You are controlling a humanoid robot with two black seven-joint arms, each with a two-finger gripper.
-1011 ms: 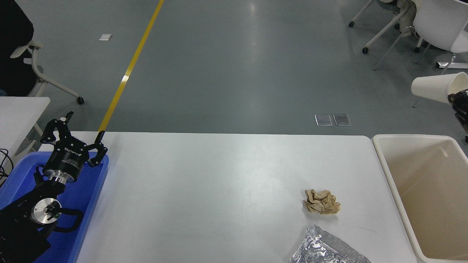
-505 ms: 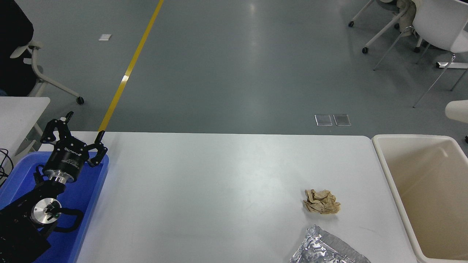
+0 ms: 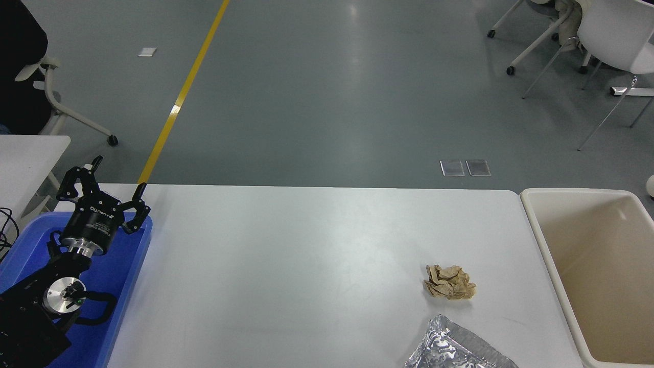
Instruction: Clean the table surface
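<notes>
A: The counter surface [image 3: 306, 255] fills the middle of the view, and two bits of litter sit on its right part: a crumpled brown paper ball [image 3: 449, 281] and, just nearer the camera, a silver foil wrapper [image 3: 454, 350].

B: And the tools?

A: The left tool [image 3: 102, 197] hangs over the blue tray [image 3: 130, 266], fingers apart and empty. The right one is out of view.

B: Then, after the white cup already in the right gripper, the paper ball should probably go next: descend from above, pinch its middle, and lift it clear before crossing to the beige bin [image 3: 541, 240] nearby.
</notes>
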